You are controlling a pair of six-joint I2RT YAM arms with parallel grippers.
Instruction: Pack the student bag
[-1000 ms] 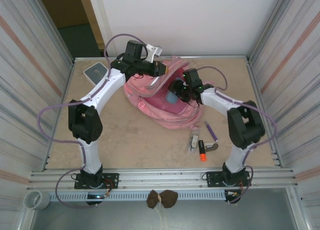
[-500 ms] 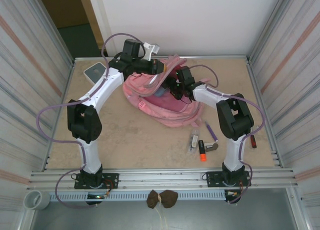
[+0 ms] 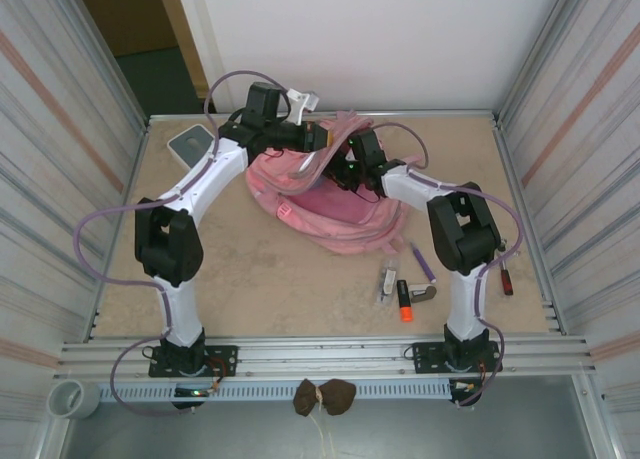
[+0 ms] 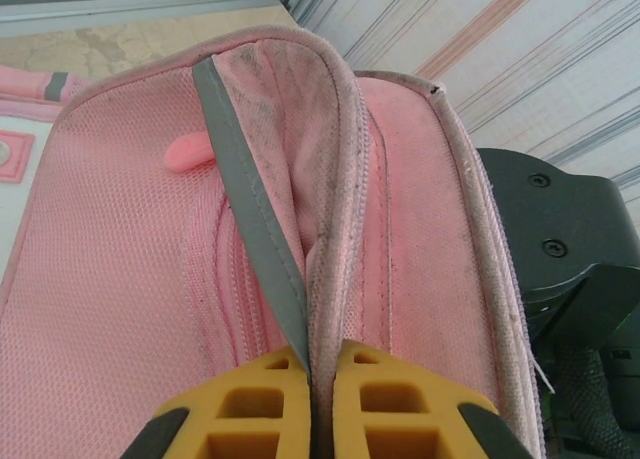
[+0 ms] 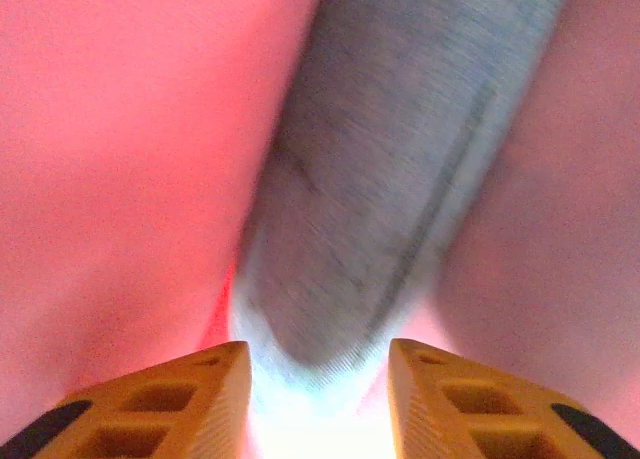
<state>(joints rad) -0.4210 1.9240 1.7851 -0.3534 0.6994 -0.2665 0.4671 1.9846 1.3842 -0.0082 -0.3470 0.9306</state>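
The student bag, a pink fabric backpack, lies at the back middle of the table with its mouth held up. My left gripper is shut on the bag's top rim; in the left wrist view its yellow fingertips pinch the pink edge and a grey strip. My right gripper reaches into the bag's mouth. In the right wrist view its jaws stand apart inside the pink lining. A blurred grey flat object lies just ahead of them, with gaps on both sides.
A small grey-and-white square box sits at the back left. Near the right arm's base lie an orange marker, a purple pen and small metal items. A red item lies by the right wall.
My right gripper has pushed up and left, deeper into the bag's mouth, with the bluish-grey item it carried. Its jaws narrowed, then began to widen. The left gripper has kept its hold.
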